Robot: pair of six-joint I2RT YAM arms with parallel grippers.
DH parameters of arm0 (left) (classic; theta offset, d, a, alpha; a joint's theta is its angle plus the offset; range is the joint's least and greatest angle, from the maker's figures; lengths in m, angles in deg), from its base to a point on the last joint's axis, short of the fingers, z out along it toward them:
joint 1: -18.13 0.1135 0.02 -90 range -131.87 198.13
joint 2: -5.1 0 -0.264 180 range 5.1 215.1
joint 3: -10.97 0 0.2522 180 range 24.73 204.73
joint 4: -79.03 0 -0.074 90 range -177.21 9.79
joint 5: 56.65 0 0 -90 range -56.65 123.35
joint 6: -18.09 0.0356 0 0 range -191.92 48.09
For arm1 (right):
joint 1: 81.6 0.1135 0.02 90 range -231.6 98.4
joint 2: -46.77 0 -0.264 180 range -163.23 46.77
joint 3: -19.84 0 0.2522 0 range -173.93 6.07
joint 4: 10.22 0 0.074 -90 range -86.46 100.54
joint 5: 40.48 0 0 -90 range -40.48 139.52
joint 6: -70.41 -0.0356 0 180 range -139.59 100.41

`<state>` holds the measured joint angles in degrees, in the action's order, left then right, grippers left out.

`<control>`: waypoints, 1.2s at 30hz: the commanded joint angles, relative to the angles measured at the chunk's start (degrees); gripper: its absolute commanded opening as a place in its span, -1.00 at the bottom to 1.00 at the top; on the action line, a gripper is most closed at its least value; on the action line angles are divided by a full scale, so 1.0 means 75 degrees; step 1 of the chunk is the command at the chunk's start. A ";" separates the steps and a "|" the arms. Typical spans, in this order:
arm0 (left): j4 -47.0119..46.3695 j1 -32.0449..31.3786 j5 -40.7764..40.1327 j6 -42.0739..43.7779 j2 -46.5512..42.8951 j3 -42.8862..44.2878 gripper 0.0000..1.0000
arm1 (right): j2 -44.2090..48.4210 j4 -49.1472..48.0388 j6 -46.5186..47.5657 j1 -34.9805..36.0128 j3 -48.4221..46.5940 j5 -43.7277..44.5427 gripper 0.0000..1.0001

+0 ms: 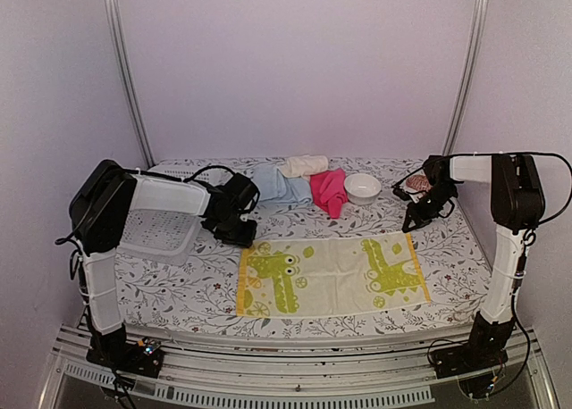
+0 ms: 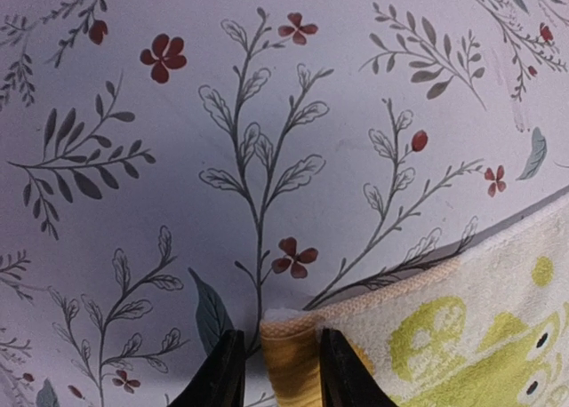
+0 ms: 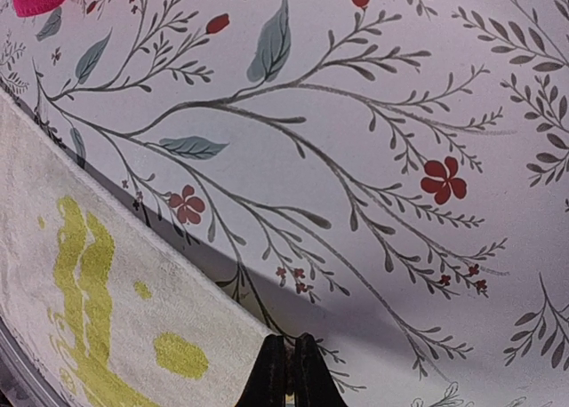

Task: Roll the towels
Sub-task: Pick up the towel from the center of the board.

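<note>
The yellow-green towel [image 1: 331, 273] with white ground lies spread flat near the table's front. My left gripper [image 1: 241, 230] is at its far left corner. In the left wrist view the left gripper [image 2: 283, 371] stands open astride that yellow-hemmed corner [image 2: 293, 354], with a small gap at the left finger. My right gripper [image 1: 416, 220] is at the far right corner, and its shut fingers [image 3: 289, 363] touch the towel's edge [image 3: 80, 283]. Behind lie the light blue towel [image 1: 273, 184], the cream towel [image 1: 304, 165], which is rolled, and the hot pink towel [image 1: 329, 191].
A white bowl [image 1: 362, 187] stands right of the pink towel. A white perforated tray [image 1: 161, 235] sits under the left arm. A small pinkish object [image 1: 416, 184] lies by the right arm. The floral covering [image 1: 179, 288] spans the table, with walls close round it.
</note>
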<state>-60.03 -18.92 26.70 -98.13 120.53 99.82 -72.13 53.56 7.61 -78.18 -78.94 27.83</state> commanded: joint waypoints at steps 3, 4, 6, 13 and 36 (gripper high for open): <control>0.0162 0.0113 -0.0270 -0.0082 0.0211 0.0049 -0.34 | -0.0070 -0.0013 0.0041 0.0024 -0.0126 -0.0191 -0.93; 0.0120 0.0125 -0.0242 -0.0063 0.0208 0.0033 -0.34 | -0.0082 -0.0013 0.0051 0.0024 -0.0126 -0.0184 -0.93; -0.0052 0.0124 -0.0074 -0.0010 0.0194 -0.0022 -0.35 | -0.0102 -0.0013 0.0053 0.0018 -0.0139 -0.0189 -0.93; -0.0441 0.0148 0.0157 0.0079 0.0258 -0.0118 -0.29 | -0.0190 -0.0012 0.0065 0.0027 -0.0151 -0.0184 -0.93; -0.1979 0.0148 -0.0030 0.0683 -0.1644 -0.0776 -1.00 | 0.0676 0.0197 0.0528 -0.0584 -0.1351 -0.0080 -0.95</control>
<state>-70.80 -18.23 27.88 -95.38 111.73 94.24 -71.58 53.96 9.69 -81.44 -84.58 26.78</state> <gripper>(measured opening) 0.036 0.031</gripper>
